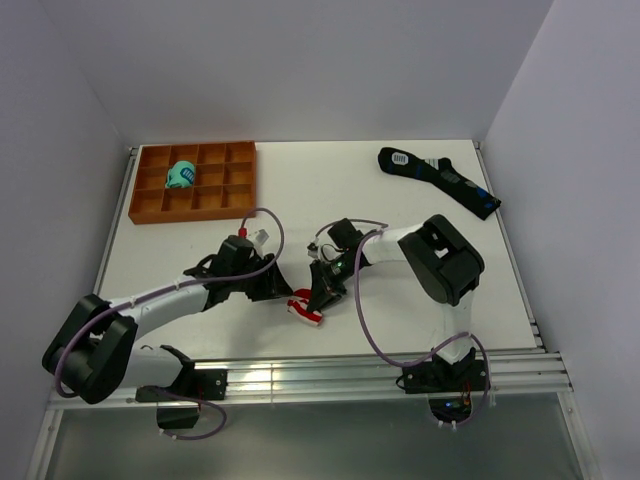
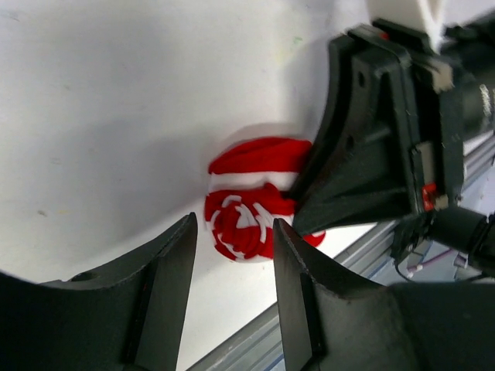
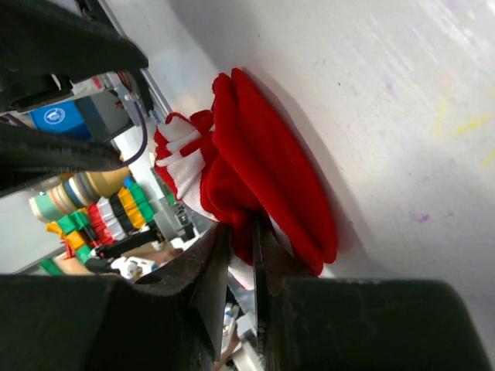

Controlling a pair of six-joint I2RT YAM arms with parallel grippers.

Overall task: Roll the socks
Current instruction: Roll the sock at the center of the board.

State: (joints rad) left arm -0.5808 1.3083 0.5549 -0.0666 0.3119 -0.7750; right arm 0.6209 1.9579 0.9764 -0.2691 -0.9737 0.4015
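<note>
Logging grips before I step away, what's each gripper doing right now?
Left gripper: open, holding nothing.
Right gripper: shut on the red-and-white striped socks.

The white table point(image 1: 330, 195) bears socks point(image 1: 305, 311), orange tray point(image 1: 210, 200), black sock point(image 1: 445, 180).

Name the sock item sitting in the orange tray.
The teal sock bundle, in a compartment of the orange tray; the red-striped socks and black sock lie outside it.
</note>
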